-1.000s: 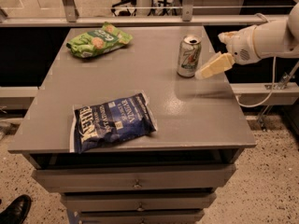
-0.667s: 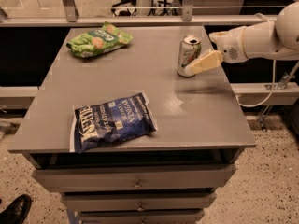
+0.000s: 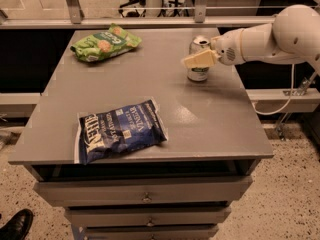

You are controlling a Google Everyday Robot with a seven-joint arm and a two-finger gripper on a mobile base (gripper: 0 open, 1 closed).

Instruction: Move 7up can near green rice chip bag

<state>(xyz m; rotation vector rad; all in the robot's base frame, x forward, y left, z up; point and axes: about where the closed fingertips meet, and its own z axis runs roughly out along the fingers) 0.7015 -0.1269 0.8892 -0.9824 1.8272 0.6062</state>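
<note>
The 7up can (image 3: 198, 74) stands upright near the table's far right edge, silver with a green mark low on its side. My gripper (image 3: 196, 60) reaches in from the right on the white arm (image 3: 260, 39) and lies across the can's middle, at the can and covering part of its front. The green rice chip bag (image 3: 106, 43) lies flat at the table's far left corner, well apart from the can.
A larger dark-blue chip bag (image 3: 120, 131) lies near the front left of the grey table (image 3: 215, 124). Drawers sit below the tabletop. A metal rail (image 3: 150, 21) runs behind the table. A black shoe (image 3: 15, 225) is on the floor at bottom left.
My gripper has moved left from beside the can's right side until it overlaps the can's front. The can and both bags have stayed in place.
</note>
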